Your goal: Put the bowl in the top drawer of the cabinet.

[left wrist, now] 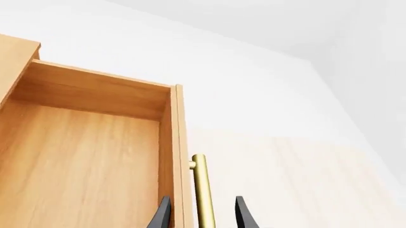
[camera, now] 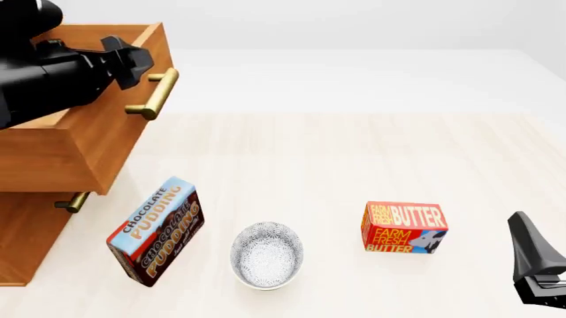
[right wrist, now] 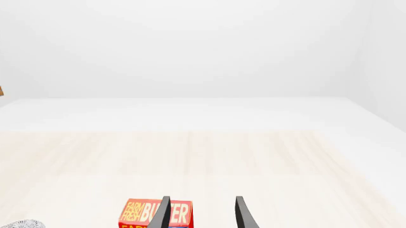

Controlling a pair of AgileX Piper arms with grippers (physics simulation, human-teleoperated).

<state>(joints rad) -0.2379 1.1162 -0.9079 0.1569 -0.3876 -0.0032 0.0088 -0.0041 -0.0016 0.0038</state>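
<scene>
Pulled well out of the light-brown wooden cabinet (camera: 26, 245): the upper wooden top drawer (camera: 97, 149), its bare floor exposed in the left wrist view. Parted around the brass bar handle (left wrist: 201, 190), not clamped on it: the black fingers of the left end effector (left wrist: 201, 213), one each side with gaps visible. Waiting on the pale wood bench (camera: 354, 159): the small round white bowl with a fine grey speckled pattern (camera: 267, 255), upright, between the tilted chocolate pudding box (camera: 158, 232) and the red butter box (camera: 404, 228), touching neither. Low at the near right, spread and empty: the right end effector (right wrist: 201, 213), aimed past the butter box. Best next: free the left fingers sideways off the handle without nudging the drawer shut, then pinch the bowl's rim.
</scene>
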